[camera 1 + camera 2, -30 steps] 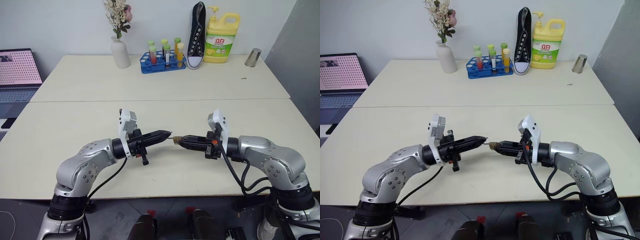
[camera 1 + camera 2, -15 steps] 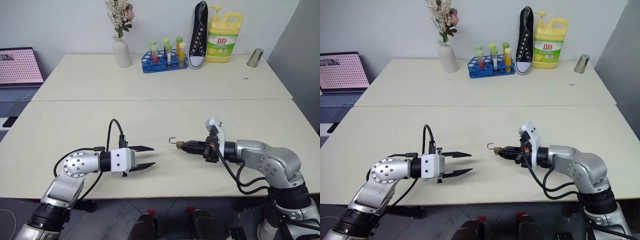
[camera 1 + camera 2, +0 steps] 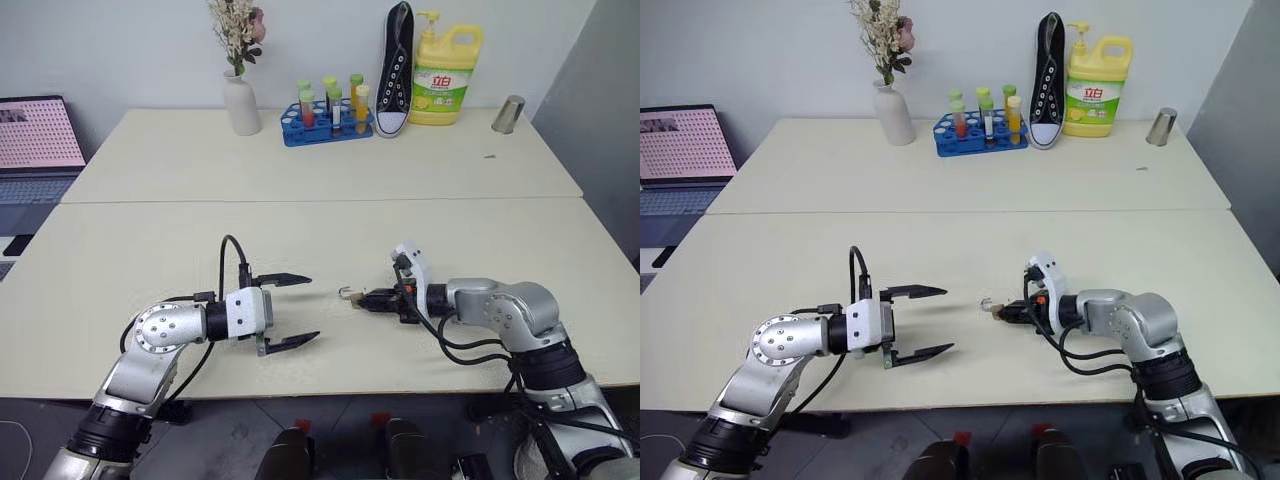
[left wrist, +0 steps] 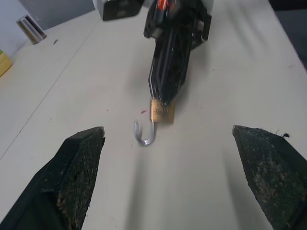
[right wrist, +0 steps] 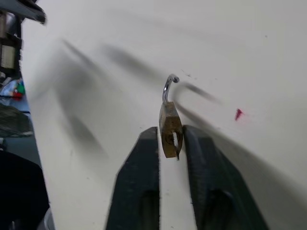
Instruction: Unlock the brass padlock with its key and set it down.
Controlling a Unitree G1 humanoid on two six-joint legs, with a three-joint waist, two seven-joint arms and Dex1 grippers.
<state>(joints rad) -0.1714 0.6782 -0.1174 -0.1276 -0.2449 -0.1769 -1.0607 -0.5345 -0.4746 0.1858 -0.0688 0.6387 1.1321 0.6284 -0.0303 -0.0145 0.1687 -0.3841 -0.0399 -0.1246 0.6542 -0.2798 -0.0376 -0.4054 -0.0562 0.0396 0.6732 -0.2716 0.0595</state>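
Right tool (image 3: pixel 352 298) pinches the brass padlock (image 4: pixel 161 111), shackle pointing toward the spread left tool (image 3: pixel 300 310)

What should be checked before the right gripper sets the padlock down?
1. Shackle open: ok, the padlock shows its hook swung free.
2. Padlock between the right gripper fingers: ok.
3. Left gripper open and apart from the padlock: ok.
4. Table under the padlock bare: ok.
5. Padlock touching the table: cannot tell.
6. Key in the lock: cannot tell.
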